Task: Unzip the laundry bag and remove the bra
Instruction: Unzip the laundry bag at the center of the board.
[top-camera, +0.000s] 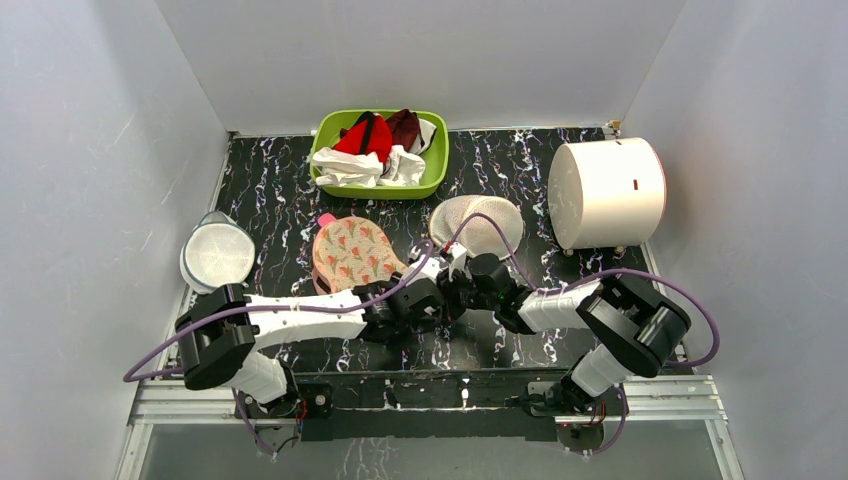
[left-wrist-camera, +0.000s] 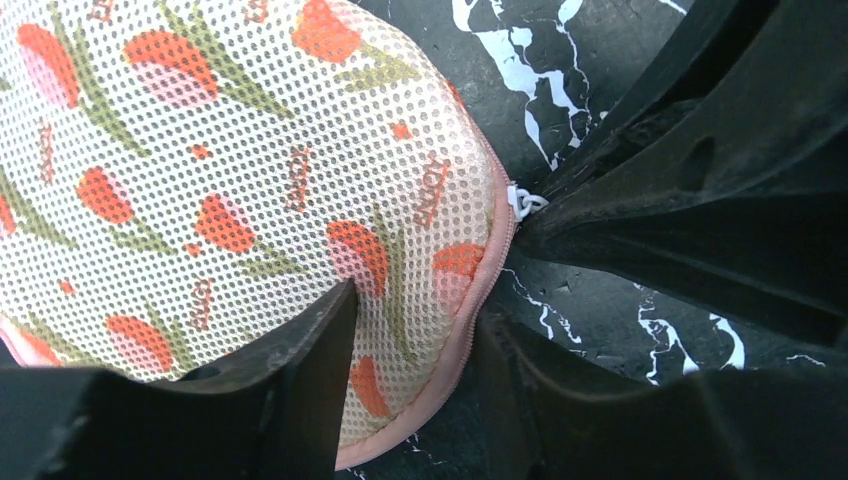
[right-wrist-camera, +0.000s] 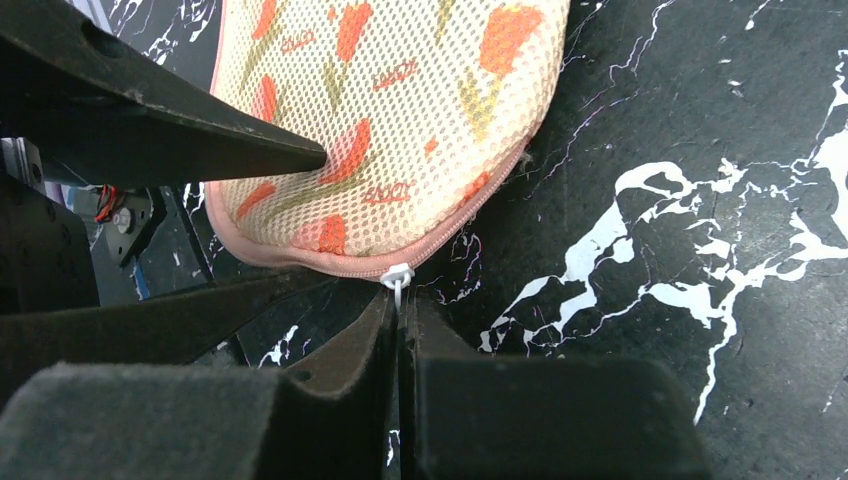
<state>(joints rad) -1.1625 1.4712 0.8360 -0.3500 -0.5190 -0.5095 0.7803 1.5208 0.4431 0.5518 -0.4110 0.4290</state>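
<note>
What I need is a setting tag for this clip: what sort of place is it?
Probably a lab robot cell staged for laundry, not a home: bare white walls box in a marbled black table, two robot arms are bolted at its near edge, and a green basket holds clothes.

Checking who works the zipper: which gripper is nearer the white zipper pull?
Right. The right gripper is shut on the zipper pull; the left gripper straddles the edge of the laundry bag beside it.

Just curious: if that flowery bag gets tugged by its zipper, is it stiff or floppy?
Probably soft yet shape-holding: the bag shows a domed bulge. Likely light, being mesh, so it may slide on the table when the zipper pull is tugged unless held.
</note>
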